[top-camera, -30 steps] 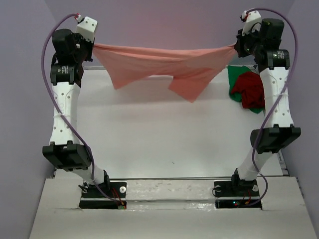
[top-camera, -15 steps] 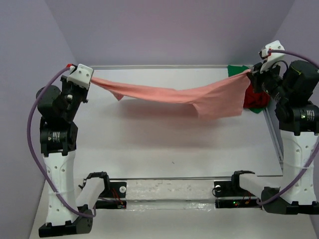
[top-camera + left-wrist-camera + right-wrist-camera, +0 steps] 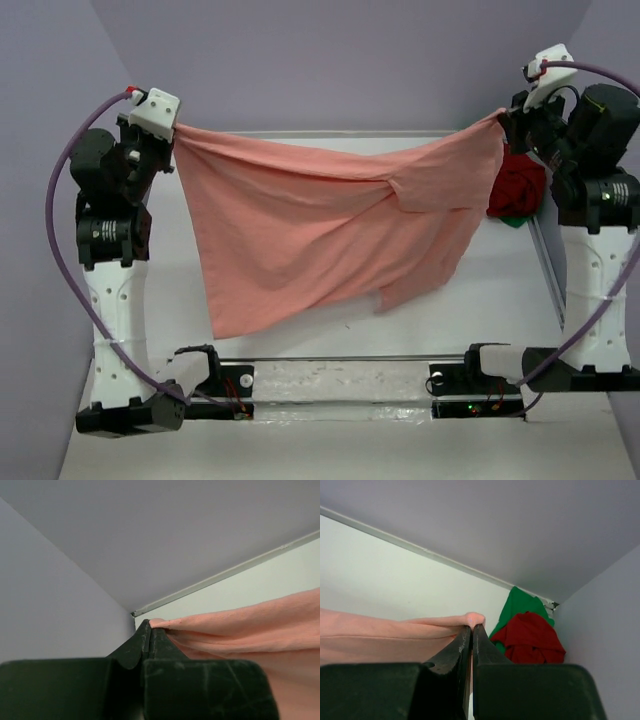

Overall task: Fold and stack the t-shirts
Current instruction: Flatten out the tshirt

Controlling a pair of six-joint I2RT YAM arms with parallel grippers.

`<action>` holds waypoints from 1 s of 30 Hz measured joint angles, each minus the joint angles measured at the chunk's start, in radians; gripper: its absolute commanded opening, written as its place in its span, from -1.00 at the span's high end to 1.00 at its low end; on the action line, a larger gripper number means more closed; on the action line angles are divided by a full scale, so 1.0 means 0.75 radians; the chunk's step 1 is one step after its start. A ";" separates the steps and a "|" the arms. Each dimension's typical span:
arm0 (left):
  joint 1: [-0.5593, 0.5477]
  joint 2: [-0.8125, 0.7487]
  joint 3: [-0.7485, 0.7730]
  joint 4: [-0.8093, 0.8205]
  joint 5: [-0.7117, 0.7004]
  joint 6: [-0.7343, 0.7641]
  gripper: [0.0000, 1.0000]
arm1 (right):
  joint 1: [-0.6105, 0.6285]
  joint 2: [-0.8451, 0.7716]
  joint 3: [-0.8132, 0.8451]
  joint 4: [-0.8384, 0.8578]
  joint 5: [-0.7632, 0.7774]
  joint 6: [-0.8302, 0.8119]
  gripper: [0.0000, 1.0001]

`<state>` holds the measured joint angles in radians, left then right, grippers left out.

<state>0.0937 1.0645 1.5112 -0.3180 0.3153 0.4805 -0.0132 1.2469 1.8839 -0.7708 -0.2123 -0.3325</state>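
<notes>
Right now both pincers are clamping the pink shirt [image 3: 320, 230] and holding it spread in the air between them. Left pincer [image 3: 172, 128] is gripping one top corner. In its wrist view the jaws are pressing together with a nub of pink cloth pinched at the tips, and the rest is running off to that pincer's right. Right pincer [image 3: 503, 115] is gripping the opposite top corner. Its wrist view is showing the same: jaws closed, a fold of pink poking out at the tips, cloth trailing off to its left.

The top edge is sagging slightly between the two pincers. Below them the shirt is hanging as a wide sheet, with diagonal folds bunching under the right pincer. The lower left corner is hanging lowest, below and a bit inward of the left pincer. Whether the hem is touching the table [image 3: 505, 290] cannot be told from above.

The red shirt [image 3: 520, 185] is lying crumpled just ahead of the right pincer's tips and to their right, sitting on top of the green shirt [image 3: 520, 605]. Green is peeking out from under the red.
</notes>
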 measured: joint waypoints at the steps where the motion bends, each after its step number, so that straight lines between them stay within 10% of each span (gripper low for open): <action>1: 0.000 0.045 -0.003 0.014 0.000 -0.004 1.00 | 0.000 0.052 0.000 0.018 0.001 0.003 1.00; 9: -0.001 0.526 0.028 0.093 -0.004 -0.041 1.00 | 0.000 0.679 0.134 0.086 0.005 0.030 1.00; 17: -0.040 1.104 0.671 -0.095 -0.026 -0.061 1.00 | 0.001 1.221 0.804 -0.056 0.010 0.056 1.00; 24: -0.098 0.908 0.777 -0.113 -0.040 -0.059 1.00 | 0.000 0.891 0.691 -0.038 0.007 0.054 1.00; 30: -0.095 0.278 0.258 -0.035 -0.020 -0.042 1.00 | -0.001 0.353 0.238 -0.002 -0.035 0.058 1.00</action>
<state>0.0227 1.2728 1.7050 -0.3439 0.3000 0.4488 -0.0135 1.5116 2.0621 -0.7723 -0.2382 -0.2886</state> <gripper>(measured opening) 0.014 0.028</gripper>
